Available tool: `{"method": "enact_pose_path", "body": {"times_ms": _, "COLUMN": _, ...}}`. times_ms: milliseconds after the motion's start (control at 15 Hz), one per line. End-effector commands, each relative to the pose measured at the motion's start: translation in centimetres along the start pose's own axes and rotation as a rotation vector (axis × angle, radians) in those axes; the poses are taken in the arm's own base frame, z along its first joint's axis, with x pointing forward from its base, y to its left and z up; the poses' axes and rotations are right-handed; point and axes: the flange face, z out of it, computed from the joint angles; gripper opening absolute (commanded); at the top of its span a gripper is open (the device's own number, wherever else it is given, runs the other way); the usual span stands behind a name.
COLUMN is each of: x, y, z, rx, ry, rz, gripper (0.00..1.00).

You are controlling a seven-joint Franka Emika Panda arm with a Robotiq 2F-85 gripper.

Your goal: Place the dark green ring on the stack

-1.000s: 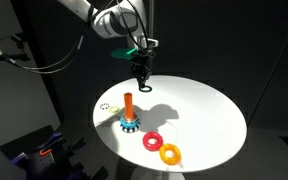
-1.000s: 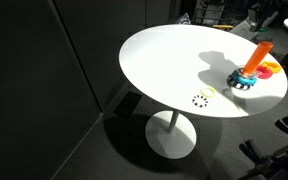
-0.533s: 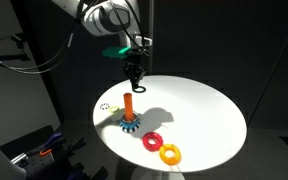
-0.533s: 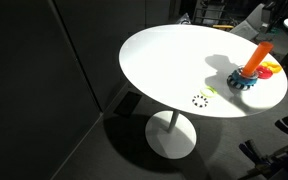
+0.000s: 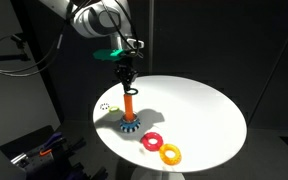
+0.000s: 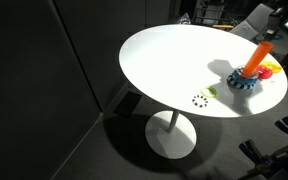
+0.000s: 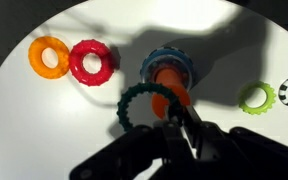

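One gripper (image 7: 174,112) clamped on dark green ring (image 7: 122,104), at stack (image 5: 130,112) peg top, near table (image 5: 199,110) edge; wide white surface beyond

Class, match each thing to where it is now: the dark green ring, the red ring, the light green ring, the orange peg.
1 dark green ring
2 red ring
3 light green ring
4 orange peg

A upright on the blue base
B beside the black-and-white ring
C held in the shut gripper, by the peg's top
D on the table beside the yellow ring

Pairs: 1-C, 2-D, 3-B, 4-A
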Motion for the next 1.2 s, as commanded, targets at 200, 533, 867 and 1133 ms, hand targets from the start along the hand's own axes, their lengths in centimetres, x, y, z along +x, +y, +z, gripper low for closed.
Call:
{"method": "enact_pose_path", "body": {"times_ms": 200, "x": -1.7, "y": -1.0, "z": 0.2, "rx": 0.009, "ry": 0.035, "rz": -0.055, "gripper": 0.05}}
{"method": "enact_pose_path", "body": {"times_ms": 533, "x": -2.1, "y": -1.2, "z": 1.1, "rx": 0.008, "ry": 0.042, "rz": -0.074, "gripper": 0.05}}
{"method": "enact_pose_path", "body": {"times_ms": 867, "x": -2.0, "y": -1.2, "z": 1.2, "rx": 0.010, "ry": 0.058, "rz": -0.072, "gripper": 0.06}}
{"method": "enact_pose_path", "body": {"times_ms": 1133, "x": -1.9, "y": -1.3, "z": 1.1, "rx": 0.012, "ry": 0.082, "rz": -0.069, "gripper": 0.06}}
